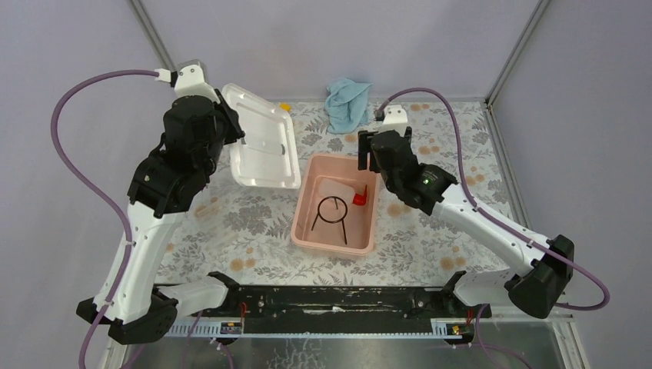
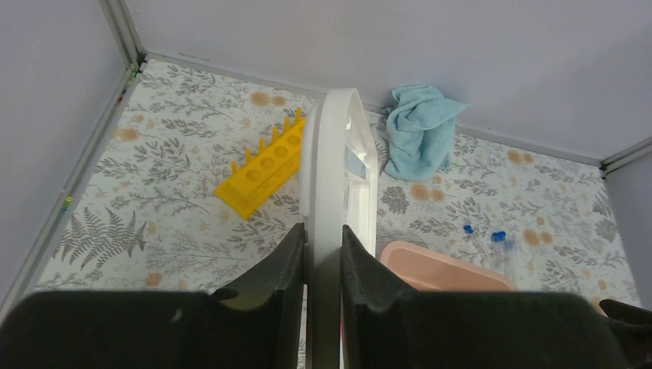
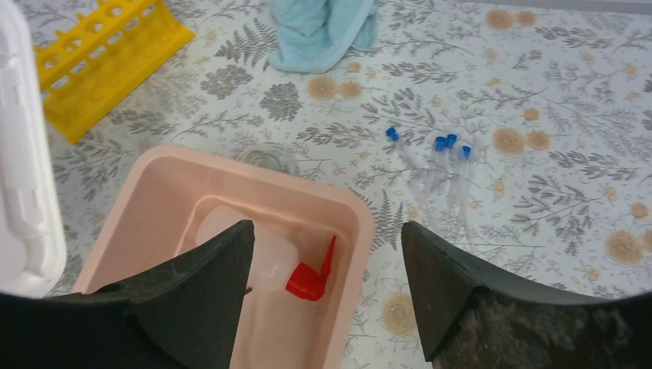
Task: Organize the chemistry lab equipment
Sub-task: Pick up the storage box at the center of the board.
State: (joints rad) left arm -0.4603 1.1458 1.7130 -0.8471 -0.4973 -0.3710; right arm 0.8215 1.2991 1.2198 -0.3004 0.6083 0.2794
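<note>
Over the tabletop (image 1: 254, 231) the left fingers (image 2: 284, 261) clamp the white lid (image 2: 338, 154) on edge. The pink bin (image 3: 361, 223) sits beside it, the yellow rack (image 2: 265, 165) behind. The red-spouted bottle (image 3: 273, 261) lies in the bin below the spread right fingers (image 3: 207, 277) (nothing held). Best approach the blue-capped tubes (image 3: 446, 165) low and square.

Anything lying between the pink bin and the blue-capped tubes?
Nothing. The right wrist view shows only bare floral table cover between the pink bin and the blue-capped tubes.

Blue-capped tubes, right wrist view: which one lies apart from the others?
The leftmost tube: its blue cap sits alone, while the other tubes lie bunched together to its right.
</note>
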